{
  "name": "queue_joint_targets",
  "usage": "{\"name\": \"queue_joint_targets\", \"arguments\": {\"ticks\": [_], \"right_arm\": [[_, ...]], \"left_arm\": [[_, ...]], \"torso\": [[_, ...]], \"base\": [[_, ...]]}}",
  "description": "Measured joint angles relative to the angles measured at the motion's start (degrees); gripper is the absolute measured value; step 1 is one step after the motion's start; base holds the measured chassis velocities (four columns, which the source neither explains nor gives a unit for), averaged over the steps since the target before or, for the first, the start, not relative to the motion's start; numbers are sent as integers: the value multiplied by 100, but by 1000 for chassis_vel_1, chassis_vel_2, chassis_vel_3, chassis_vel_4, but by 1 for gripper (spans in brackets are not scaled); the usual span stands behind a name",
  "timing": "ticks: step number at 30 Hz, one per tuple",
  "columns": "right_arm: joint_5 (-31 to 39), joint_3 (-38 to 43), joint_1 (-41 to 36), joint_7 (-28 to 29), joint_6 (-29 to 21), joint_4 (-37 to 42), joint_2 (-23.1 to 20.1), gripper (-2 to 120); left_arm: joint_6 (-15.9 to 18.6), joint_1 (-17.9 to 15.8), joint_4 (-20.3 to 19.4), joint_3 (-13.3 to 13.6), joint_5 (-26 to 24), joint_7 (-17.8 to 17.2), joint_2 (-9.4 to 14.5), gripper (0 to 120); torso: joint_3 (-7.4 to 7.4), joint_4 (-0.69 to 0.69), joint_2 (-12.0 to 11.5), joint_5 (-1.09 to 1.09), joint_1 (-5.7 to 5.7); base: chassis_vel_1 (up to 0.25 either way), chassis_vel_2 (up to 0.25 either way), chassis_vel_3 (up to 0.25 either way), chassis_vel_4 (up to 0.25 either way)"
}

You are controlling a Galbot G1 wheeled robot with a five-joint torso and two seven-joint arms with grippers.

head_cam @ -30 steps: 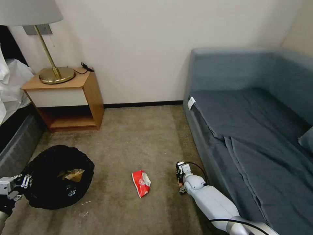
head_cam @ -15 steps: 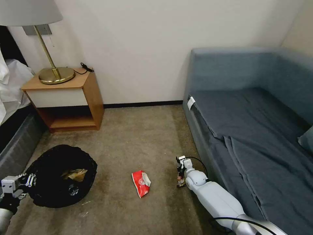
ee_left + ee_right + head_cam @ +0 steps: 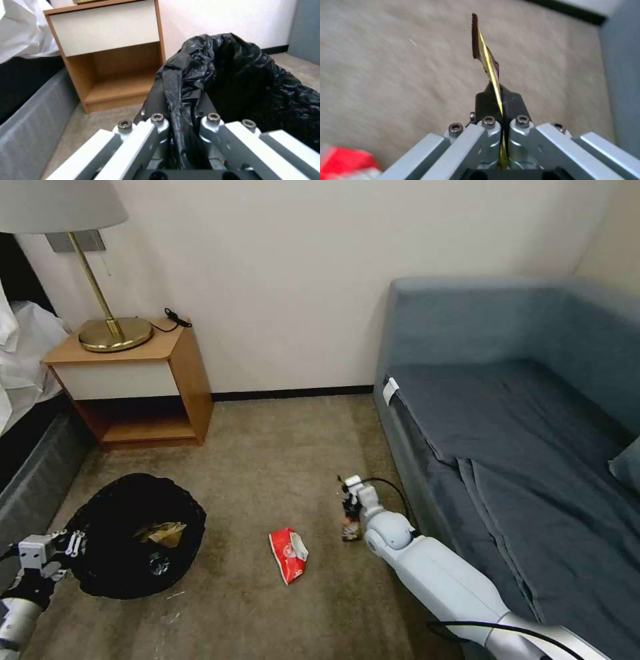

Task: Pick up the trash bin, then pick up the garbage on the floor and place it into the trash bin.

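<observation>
The trash bin [image 3: 137, 537], lined with a crinkled black bag, sits low at the left with brown paper inside it. My left gripper [image 3: 57, 553] is shut on its left rim; the left wrist view has the black bag [image 3: 213, 82] pinched between the fingers [image 3: 156, 125]. My right gripper [image 3: 350, 513] hangs above the carpet beside the sofa, shut on a thin yellow-brown snack wrapper [image 3: 486, 60] that sticks out edge-on from the jaws. A red snack packet [image 3: 288, 553] lies on the carpet between bin and right arm, also seen as the red packet [image 3: 343, 162].
A wooden nightstand [image 3: 143, 387] with a brass lamp [image 3: 110, 330] stands against the wall at the back left, with a bed edge [image 3: 33, 467] on the far left. The blue sofa [image 3: 520, 447] fills the right side. Open carpet [image 3: 280, 460] lies between them.
My right gripper has lifted and swung left and away from the sofa, carrying the wrapper. The bin, held by my left gripper, has shifted slightly to the right.
</observation>
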Motion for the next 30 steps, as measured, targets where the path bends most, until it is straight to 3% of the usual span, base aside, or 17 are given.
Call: {"name": "queue_joint_targets", "arguments": {"ticks": [8, 17, 19, 30], "right_arm": [[404, -897, 596, -16, 274, 626, 117, 0], [775, -1442, 1001, 11, 297, 796, 349, 0], [800, -1777, 1471, -81, 438, 514, 695, 0], [1357, -2234, 1966, -119, 585, 143, 1413, 0]], "left_arm": [[1, -149, 89, 165, 44, 18, -88, 6], [7, -297, 149, 255, 79, 28, -124, 6], [31, -542, 314, 430, 182, 14, -206, 6], [90, -836, 428, 653, 327, -49, -363, 6]], "torso": [[0, 1, 0, 0, 0], [0, 1, 0, 0, 0], [0, 0, 0, 0, 0], [0, 1, 0, 0, 0]], "base": [[0, 0, 0, 0], [0, 0, 0, 0], [0, 0, 0, 0], [0, 0, 0, 0]]}}
